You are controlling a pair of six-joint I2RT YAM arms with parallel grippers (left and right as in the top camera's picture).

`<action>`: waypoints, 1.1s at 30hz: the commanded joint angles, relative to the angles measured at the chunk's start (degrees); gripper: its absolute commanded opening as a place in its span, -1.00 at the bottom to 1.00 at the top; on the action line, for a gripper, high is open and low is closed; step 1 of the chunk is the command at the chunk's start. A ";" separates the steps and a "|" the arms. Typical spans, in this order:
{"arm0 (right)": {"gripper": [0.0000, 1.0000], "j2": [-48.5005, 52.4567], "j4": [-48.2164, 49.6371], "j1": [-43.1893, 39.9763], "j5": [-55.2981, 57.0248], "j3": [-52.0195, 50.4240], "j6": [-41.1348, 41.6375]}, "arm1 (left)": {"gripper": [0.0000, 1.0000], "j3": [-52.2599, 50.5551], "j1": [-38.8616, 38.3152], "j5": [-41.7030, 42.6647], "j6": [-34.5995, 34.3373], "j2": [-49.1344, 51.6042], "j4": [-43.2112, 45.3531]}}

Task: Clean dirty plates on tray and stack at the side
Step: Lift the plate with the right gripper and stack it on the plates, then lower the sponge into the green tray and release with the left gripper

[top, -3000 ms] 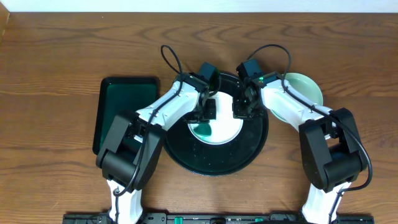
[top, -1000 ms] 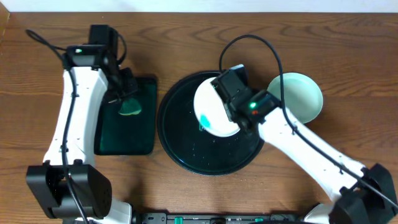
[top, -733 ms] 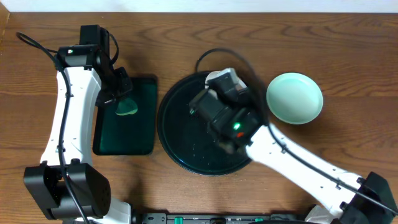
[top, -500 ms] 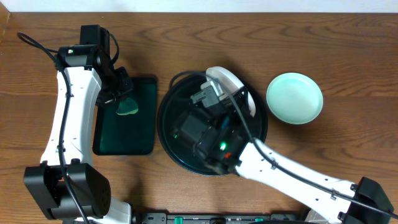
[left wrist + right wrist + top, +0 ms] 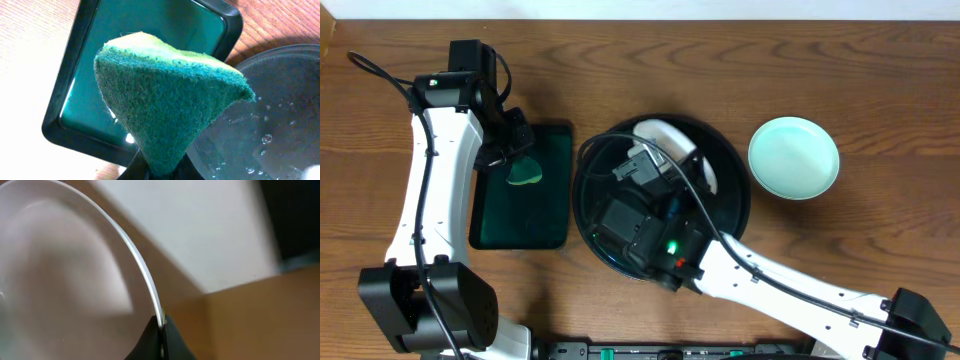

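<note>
Overhead, step: judged mid-transfer. The right arm [image 5: 770, 285] has the white plate [image 5: 665, 133] tilted above the round tray [image 5: 588, 215].
Overhead, stack site: the mint plate [image 5: 794, 157] lies alone on the table, right of the tray. No third plate is seen.
Overhead, next move: likely carry it across, level it, and lay it on the mint plate.
Left wrist: the left gripper [image 5: 159, 171] is clamped on the green sponge [image 5: 165, 110] above the rectangular tray [image 5: 60, 132], which holds nothing. The round tray shows only water drops.
Right wrist: the right gripper [image 5: 160, 330] pinches the white plate's rim. The face is blurred, and no smears can be made out.
</note>
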 commanded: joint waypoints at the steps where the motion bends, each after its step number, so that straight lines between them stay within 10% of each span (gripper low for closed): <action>1: -0.98 -1.27 0.07 -4.87 -25.20 0.26 4.81 | -0.85 -0.09 0.26 0.11 1.22 -0.26 -0.13; 11: -0.97 -6.43 -0.68 -40.68 -77.66 0.92 5.77 | -0.85 -0.09 0.26 0.11 1.22 -0.26 -0.15; 22: -0.97 -3.52 -3.85 -72.96 -78.97 -0.42 5.77 | -0.85 -0.09 0.24 0.09 1.40 -0.26 -0.04; 33: -0.97 9.53 3.30 -79.21 -77.02 -2.23 6.78 | -0.86 -0.09 0.24 0.09 1.40 -0.26 0.15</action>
